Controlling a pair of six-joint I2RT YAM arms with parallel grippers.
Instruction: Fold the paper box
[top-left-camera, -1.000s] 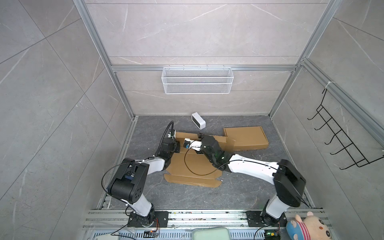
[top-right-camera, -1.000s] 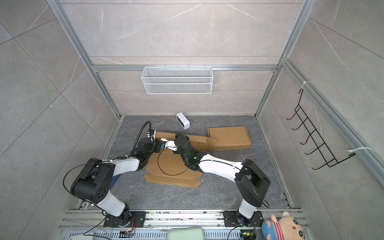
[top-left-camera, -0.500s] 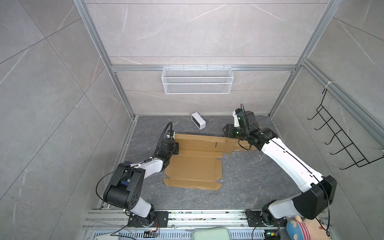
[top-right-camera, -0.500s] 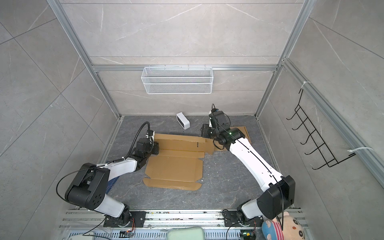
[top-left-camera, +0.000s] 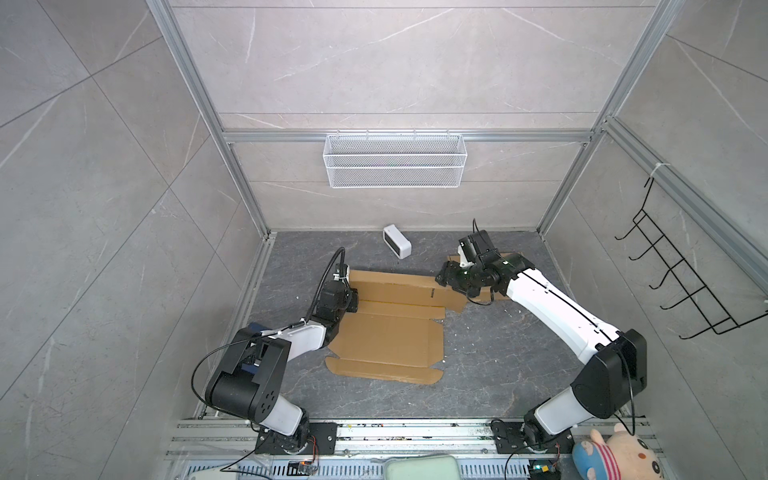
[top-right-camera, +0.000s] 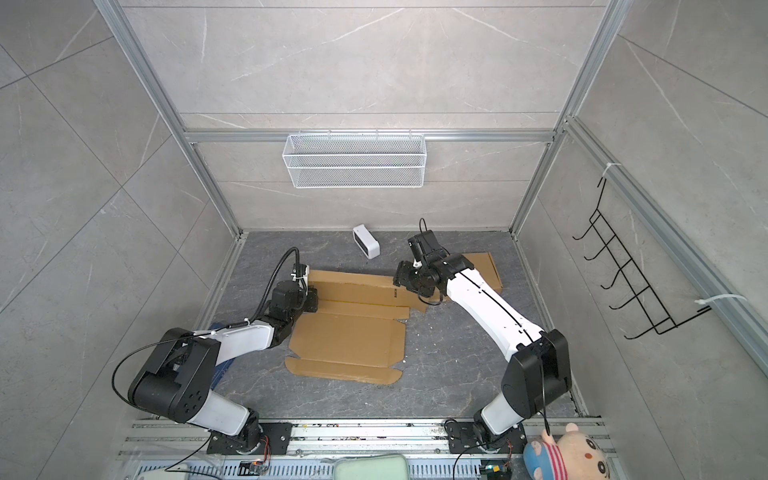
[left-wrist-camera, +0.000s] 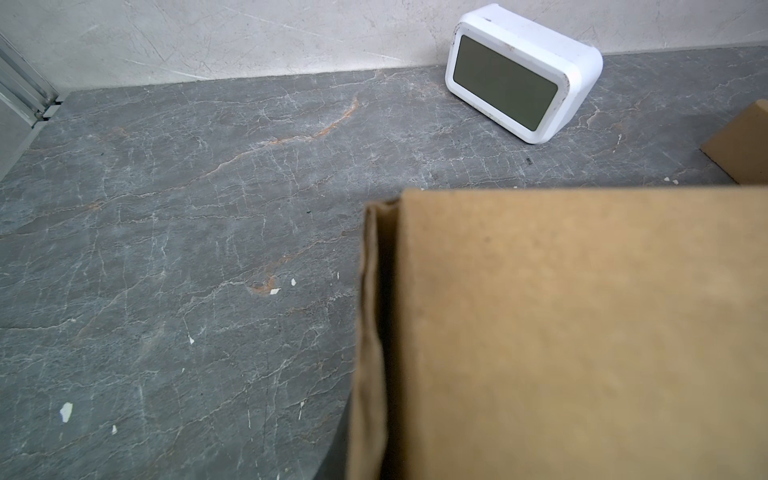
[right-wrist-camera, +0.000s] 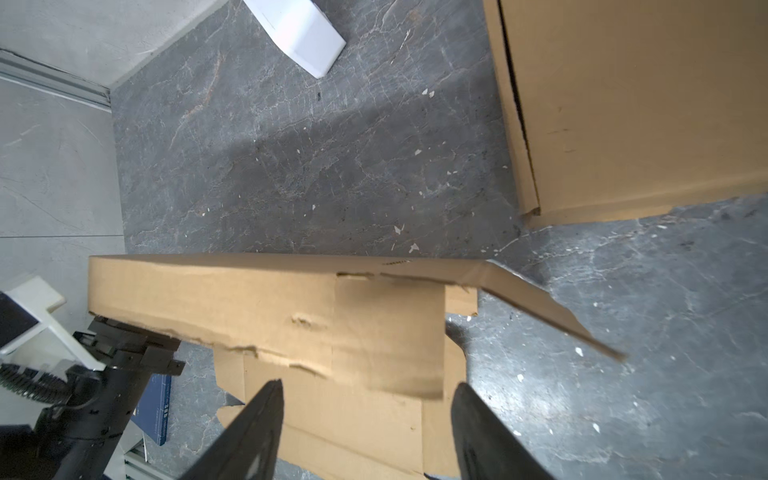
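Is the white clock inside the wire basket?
No, the clock sits on the table, below the basket.

Brown unfolded paper box (top-left-camera: 390, 336), mostly flat, far panel raised

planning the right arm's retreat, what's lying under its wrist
A second cardboard box lies on the floor under it, one end showing; the right arm covers the rest, so anything there is hidden.

Two cardboard boxes (top-left-camera: 386, 336) (top-right-camera: 485, 267), one clock (top-left-camera: 397, 247), one basket (top-left-camera: 395, 166), one plush toy (top-left-camera: 615, 457).
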